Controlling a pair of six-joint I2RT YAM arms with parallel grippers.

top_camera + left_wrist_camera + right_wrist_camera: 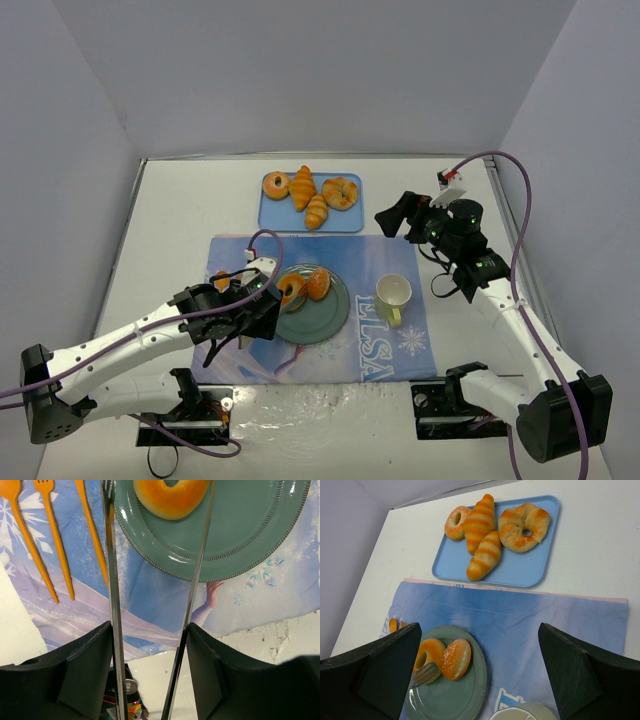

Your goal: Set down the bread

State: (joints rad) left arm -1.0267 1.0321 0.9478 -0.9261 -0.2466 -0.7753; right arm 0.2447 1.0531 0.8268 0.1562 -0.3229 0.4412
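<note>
On the green plate point(325, 318) lie a glazed ring donut point(293, 289) and a sugared bun point(319, 284). My left gripper point(250, 303) sits at the plate's near-left rim, shut on metal tongs point(112, 580). Their two blades run out from between its fingers and straddle the ring donut point(170, 500). In the right wrist view a forked tong tip point(426, 674) rests on the ring donut point(427, 652), beside the bun point(456, 659). At the back right my right gripper point(392, 220) hangs high and open, with nothing in it.
A blue tray point(275, 215) at the back holds a small donut, two striped croissants and a twisted ring bread. A cup point(393, 293) stands right of the plate on the blue placemat point(380, 260). Orange forks point(55, 545) lie left of the plate.
</note>
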